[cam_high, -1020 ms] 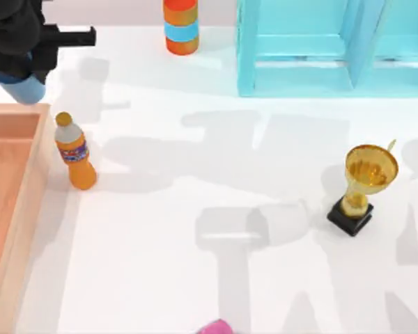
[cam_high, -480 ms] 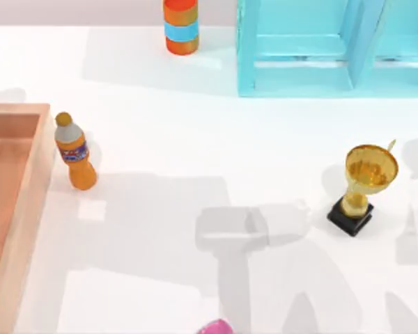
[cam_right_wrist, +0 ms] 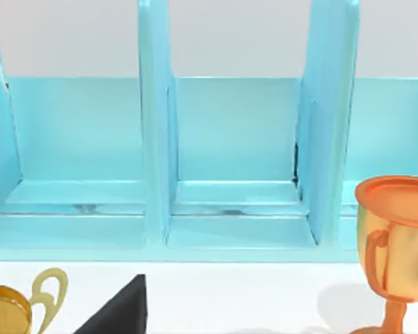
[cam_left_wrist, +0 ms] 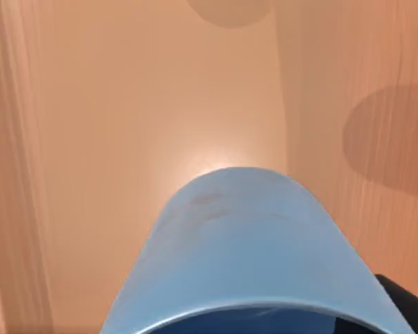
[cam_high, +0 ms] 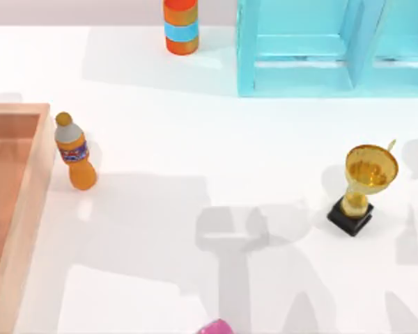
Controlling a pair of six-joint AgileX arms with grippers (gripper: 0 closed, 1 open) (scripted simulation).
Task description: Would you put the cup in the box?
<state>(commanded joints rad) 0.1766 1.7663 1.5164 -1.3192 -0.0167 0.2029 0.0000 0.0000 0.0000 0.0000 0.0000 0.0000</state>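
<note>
We held the cup point(cam_left_wrist: 247, 257) in our left tool over the box point(cam_left_wrist: 125, 104); it looked light, rigid, slick-walled, best gripped mid-wall.

My white table point(cam_high: 195, 125) carries the shallow light-wood box point(cam_high: 29, 188) at its left edge, a small orange bottle point(cam_high: 74, 153) just beside its wall, an orange-and-blue can point(cam_high: 181, 26) at the back, a cyan shelf-like frame point(cam_high: 320, 49) back right, and a gold trophy cup point(cam_high: 362, 186) on a black base at right.
</note>
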